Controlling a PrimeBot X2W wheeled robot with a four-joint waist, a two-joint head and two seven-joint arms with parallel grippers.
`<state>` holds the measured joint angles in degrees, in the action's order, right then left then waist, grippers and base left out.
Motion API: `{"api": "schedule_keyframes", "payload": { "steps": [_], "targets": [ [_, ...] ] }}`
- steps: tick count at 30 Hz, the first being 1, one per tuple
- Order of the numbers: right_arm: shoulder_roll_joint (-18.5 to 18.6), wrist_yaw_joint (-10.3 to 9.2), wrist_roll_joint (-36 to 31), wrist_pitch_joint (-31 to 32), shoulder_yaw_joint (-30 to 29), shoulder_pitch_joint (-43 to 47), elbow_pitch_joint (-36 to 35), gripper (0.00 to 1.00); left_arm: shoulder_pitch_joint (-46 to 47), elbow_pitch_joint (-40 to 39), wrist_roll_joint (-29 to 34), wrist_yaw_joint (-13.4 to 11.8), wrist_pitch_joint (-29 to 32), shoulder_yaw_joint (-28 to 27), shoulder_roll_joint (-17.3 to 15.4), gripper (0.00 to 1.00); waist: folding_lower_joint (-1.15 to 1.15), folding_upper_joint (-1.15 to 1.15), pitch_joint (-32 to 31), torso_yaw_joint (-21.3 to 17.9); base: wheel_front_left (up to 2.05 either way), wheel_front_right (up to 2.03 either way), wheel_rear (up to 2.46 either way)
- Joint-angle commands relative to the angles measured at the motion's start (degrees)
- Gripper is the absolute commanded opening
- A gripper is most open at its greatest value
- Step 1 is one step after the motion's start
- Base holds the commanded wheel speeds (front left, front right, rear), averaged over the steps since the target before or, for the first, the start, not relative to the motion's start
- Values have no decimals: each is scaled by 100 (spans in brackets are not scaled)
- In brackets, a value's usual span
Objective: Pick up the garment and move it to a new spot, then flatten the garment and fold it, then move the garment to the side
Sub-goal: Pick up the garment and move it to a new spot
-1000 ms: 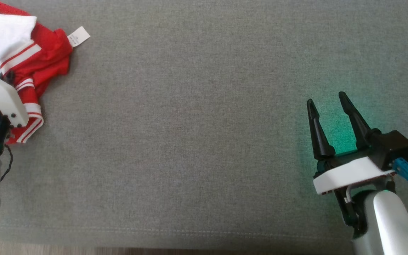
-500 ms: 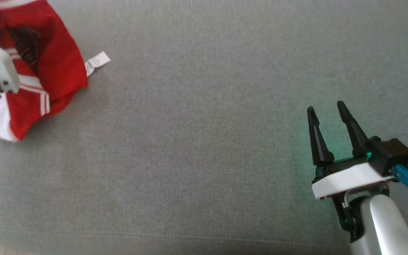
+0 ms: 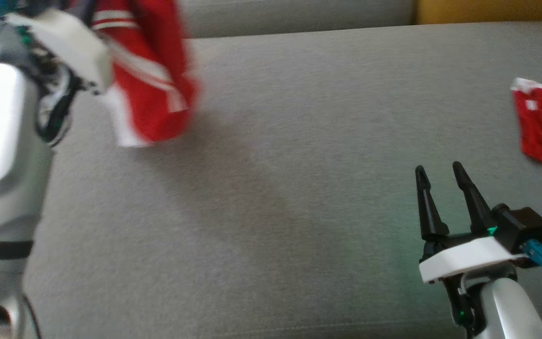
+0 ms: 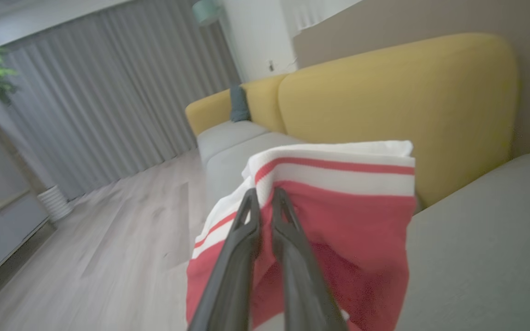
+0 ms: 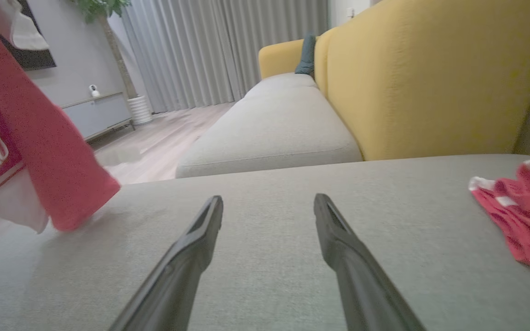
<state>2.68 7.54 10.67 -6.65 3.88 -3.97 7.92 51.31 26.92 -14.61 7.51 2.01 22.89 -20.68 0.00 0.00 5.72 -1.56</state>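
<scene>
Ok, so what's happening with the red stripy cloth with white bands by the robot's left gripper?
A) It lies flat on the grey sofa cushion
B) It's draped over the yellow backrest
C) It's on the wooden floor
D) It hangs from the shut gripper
D: the left gripper has its two dark fingers shut on the red garment with white bands, which dangles from them over the grey sofa cushion.

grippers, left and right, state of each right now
Left gripper: closed on the red-and-white striped fabric garment.
Right gripper: open, holding nothing.
</scene>
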Motion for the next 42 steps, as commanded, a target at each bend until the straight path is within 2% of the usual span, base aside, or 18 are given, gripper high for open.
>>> {"api": "schedule_keyframes", "payload": {
  "steps": [1,5,10,13,18,23,24,25,26,27,33,42],
  "targets": [
    [20,-5,39,-90,71,-79,-152,100,380,-504,-96,-11,128,-132,-112,0,0,0,-157,-323,0,0,0],
    [20,-5,57,-118,-19,-19,-138,100,350,-1242,-337,-81,491,-14,294,0,0,0,-156,-570,0,0,0],
    [20,-5,130,-166,21,-52,-116,100,265,-1954,-521,-415,1252,182,775,0,0,0,3,-853,0,0,0],
    [20,-5,201,-217,85,-101,-95,100,151,-2114,-537,-609,1655,326,944,0,0,0,182,-997,0,0,0],
    [20,-5,303,-322,182,-218,-14,100,-37,-1872,-489,-809,1849,454,1050,0,0,0,476,-1171,0,0,0],
    [20,-5,449,-479,424,-461,142,100,-145,-733,-432,-997,1527,312,938,0,0,0,865,-1429,0,0,0],
    [20,-5,481,-510,474,-511,180,100,-151,-449,-417,-1036,1409,251,872,16,0,0,933,-1482,0,0,0],
    [20,-5,512,-540,523,-560,217,100,-155,-182,-411,-1053,1276,191,801,41,0,0,994,-1534,0,0,0],
    [20,-5,539,-568,564,-602,253,100,-161,68,-437,-1072,1145,110,741,85,0,0,1051,-1578,0,0,0],
    [20,-5,559,-595,585,-634,291,100,-161,296,-457,-1080,1011,42,679,100,0,0,1096,-1607,0,0,0],
    [20,-5,515,-712,447,-680,502,100,-141,1176,-561,-986,368,-147,499,100,0,0,1117,-1502,0,0,0],
    [20,-5,320,-755,317,-614,583,100,-361,1261,-818,-728,-489,-167,817,100,0,0,594,-914,0,0,0]
  ]
}}
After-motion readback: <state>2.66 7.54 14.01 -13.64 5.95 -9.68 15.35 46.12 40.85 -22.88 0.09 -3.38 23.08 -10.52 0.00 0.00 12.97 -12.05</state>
